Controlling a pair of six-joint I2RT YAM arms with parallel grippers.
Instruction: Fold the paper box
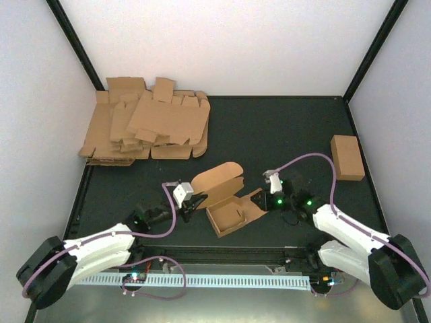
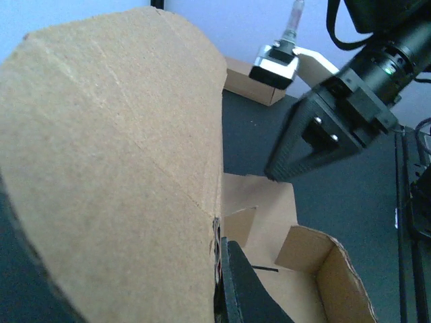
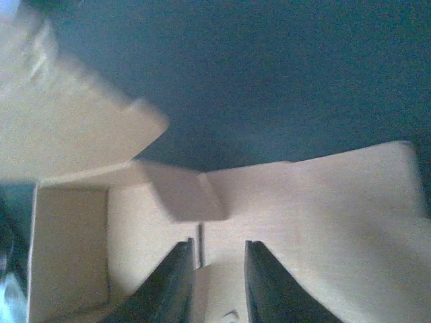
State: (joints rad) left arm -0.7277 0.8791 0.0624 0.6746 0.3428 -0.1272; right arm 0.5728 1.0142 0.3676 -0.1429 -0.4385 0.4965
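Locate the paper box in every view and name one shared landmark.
Top external: paper box mid-frame, between left gripper and right gripper.
Left wrist: paper box fills the left half.
Right wrist: paper box spans the lower half.
Shared landmark: its rounded flap.

Half-folded paper box (image 1: pixel 226 217), lid raised

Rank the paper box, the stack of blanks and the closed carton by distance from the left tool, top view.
1. paper box: centre, its lid flap right at the left tool.
2. stack of flat blanks: far-left corner.
3. closed carton: right side, farthest.
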